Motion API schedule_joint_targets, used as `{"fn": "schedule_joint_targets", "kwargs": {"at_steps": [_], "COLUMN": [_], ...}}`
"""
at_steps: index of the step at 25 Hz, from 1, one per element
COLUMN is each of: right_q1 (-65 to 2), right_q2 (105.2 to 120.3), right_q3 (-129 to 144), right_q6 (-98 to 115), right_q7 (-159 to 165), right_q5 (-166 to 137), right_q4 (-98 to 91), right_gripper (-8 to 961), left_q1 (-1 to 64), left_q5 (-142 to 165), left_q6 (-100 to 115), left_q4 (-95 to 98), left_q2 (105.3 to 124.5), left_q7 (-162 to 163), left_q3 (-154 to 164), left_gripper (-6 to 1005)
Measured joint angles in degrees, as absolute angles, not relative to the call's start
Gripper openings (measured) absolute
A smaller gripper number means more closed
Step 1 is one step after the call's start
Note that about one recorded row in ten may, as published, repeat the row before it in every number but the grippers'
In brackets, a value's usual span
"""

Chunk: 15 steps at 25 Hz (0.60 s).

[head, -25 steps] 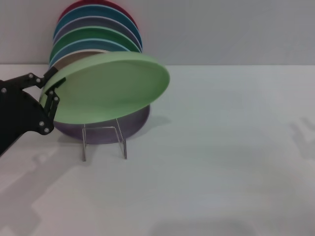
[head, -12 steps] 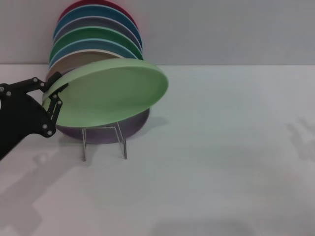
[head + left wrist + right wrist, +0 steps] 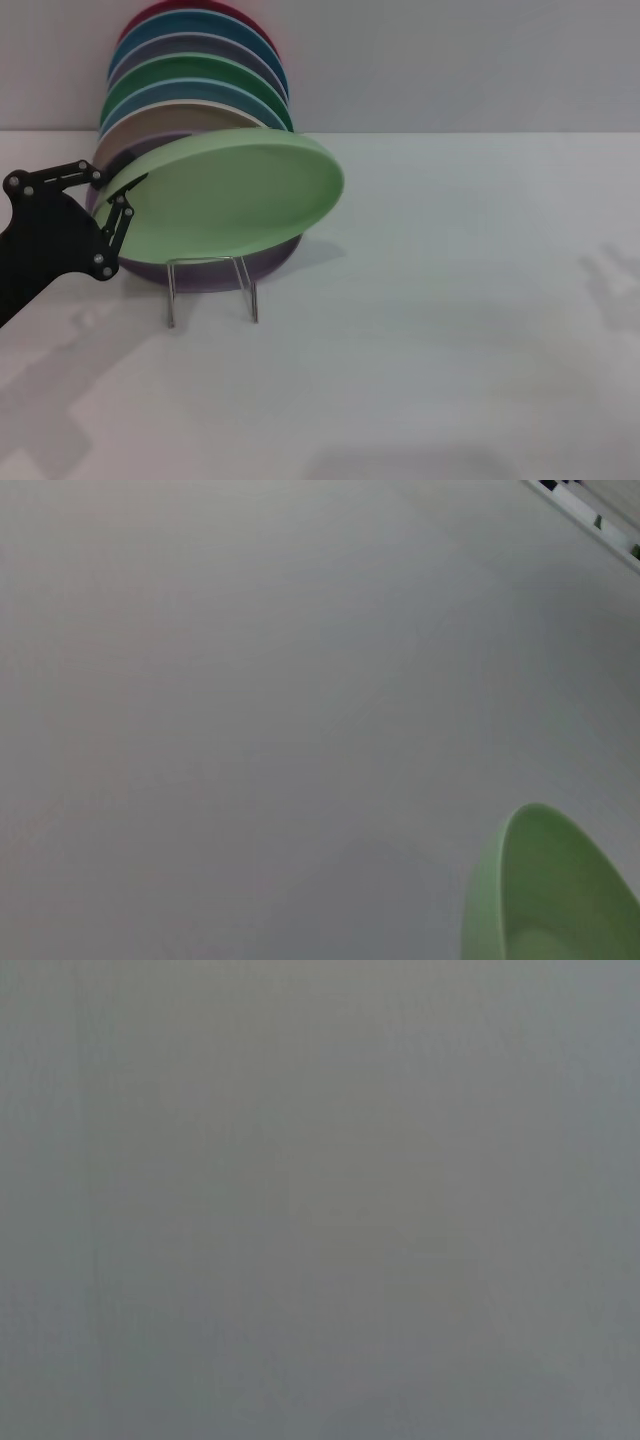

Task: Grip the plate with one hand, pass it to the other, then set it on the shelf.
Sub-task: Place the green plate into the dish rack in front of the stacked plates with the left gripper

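Note:
The light mint-green plate [image 3: 235, 190] hangs nearly flat, tilted, just in front of the row of upright plates. My left gripper [image 3: 118, 190], black, comes in from the left and is shut on the plate's left rim. The plate's far edge also shows in the left wrist view [image 3: 545, 900]. The shelf [image 3: 172, 290], a small rack with a thin U-shaped front bracket, stands on the table right under the plate. My right gripper is out of view; the right wrist view shows only plain grey.
Several upright plates fill the rack behind: a lilac one [image 3: 215, 268] in front, then beige [image 3: 160, 122], green [image 3: 190, 72], blue and red. The white table [image 3: 450, 330] spreads to the right and front.
My left gripper has sunk a little with the plate. The plate has come down and lies slightly lower over the rack's front; more of the beige plate behind shows.

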State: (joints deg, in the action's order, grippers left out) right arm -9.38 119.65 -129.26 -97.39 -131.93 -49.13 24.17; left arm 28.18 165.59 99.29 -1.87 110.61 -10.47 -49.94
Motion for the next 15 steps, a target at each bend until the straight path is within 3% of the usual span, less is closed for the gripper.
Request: {"fn": "schedule_joint_targets", "kwargs": {"at_steps": [12, 15], "right_q1": [-9.3, -9.2], "right_q2": [119.71, 119.71], "right_q3": [-128.7, -128.7], "right_q6": [-98.6, -99.2], "right_q7": [-131.8, -131.7], "right_q5": [-49.1, -49.1], "right_q4": [24.4, 24.5], "right_gripper": [376, 376], "left_q1": [29.4, 29.4], "left_q5": [165.6, 165.5], "left_q6": [96.8, 94.9], "left_q4": [0.0, 0.0], "left_q2": [110.52, 111.35], "left_q7": [-10.9, -13.2], "left_q3": [-47.3, -47.4], "left_gripper": [131, 160]}}
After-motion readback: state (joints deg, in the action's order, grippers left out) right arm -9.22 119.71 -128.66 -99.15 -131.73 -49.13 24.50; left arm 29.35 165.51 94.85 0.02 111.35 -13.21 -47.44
